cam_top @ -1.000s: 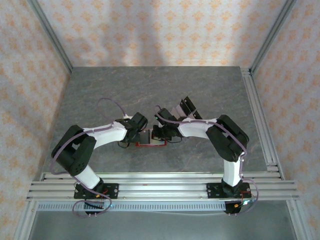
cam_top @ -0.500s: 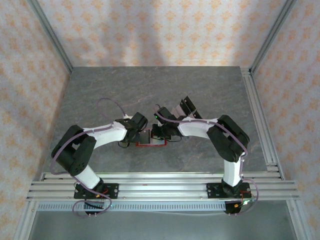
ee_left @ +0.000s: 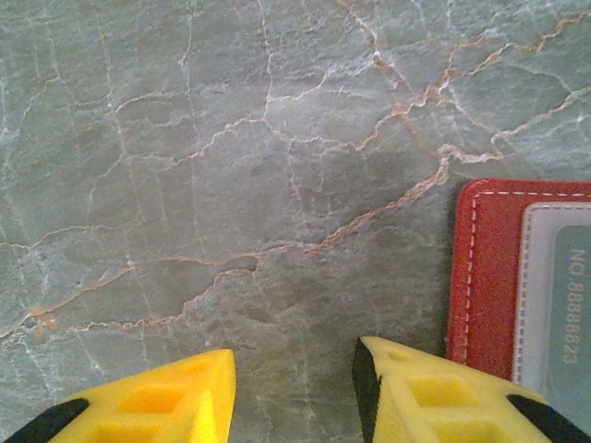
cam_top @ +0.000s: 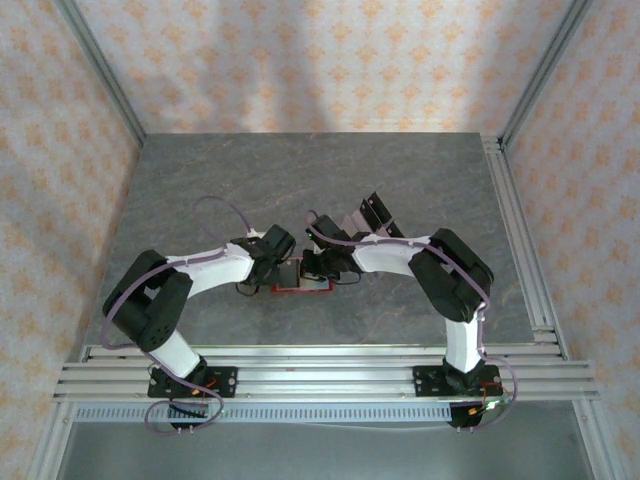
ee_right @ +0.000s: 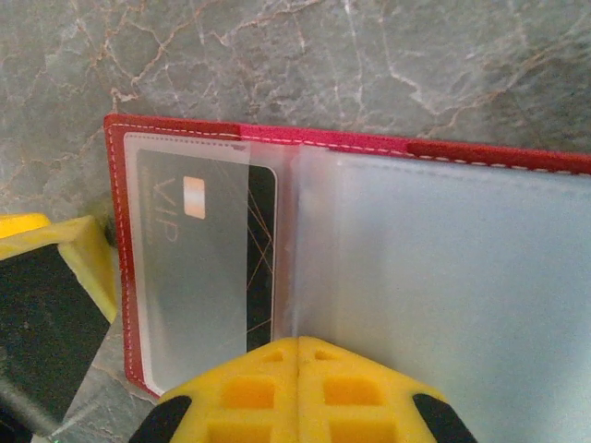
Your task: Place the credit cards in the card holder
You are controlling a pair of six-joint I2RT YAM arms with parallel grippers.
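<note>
Card holder [ee_right: 462, 268] unmoved — right claw [ee_right: 297, 349] (shut) edged slightly left.

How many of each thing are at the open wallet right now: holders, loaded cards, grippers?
card holder, lying open: 1
card in a sleeve: 1
grippers: 2 (left gripper open, right gripper shut)
Total: 4
</note>
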